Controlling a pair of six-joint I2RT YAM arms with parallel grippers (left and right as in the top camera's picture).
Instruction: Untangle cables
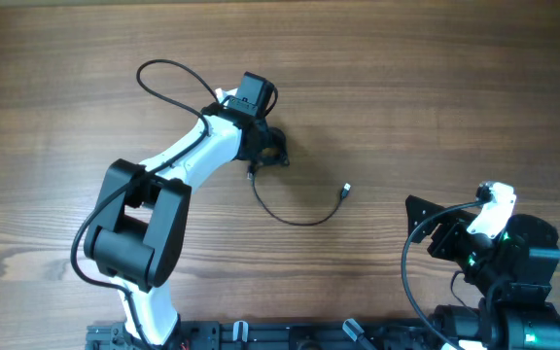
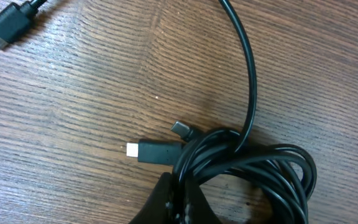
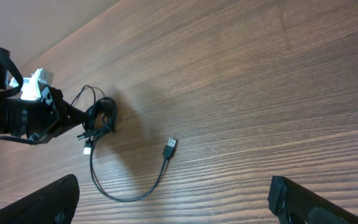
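The cables are a small knot of thin black cords (image 1: pixel 272 148) at the table's middle back. One strand (image 1: pixel 295 216) curves out from it to a silver-tipped plug (image 1: pixel 346 191). In the left wrist view the coil (image 2: pixel 260 168) lies by a white-tipped plug (image 2: pixel 148 150), and a second plug (image 2: pixel 5 28) lies at top left. My left gripper (image 2: pixel 178 199) is shut on strands of the coil. In the right wrist view the knot (image 3: pixel 101 121) and the loose plug (image 3: pixel 169 148) lie off to the left. My right gripper (image 3: pixel 173 202) is open and empty, held near the right arm's base.
A thicker black cable (image 1: pixel 168 83) wired to the left arm loops above the table at back left. The right arm (image 1: pixel 494 243) is folded at the front right. Bare wooden table (image 1: pixel 436 97) surrounds the cords.
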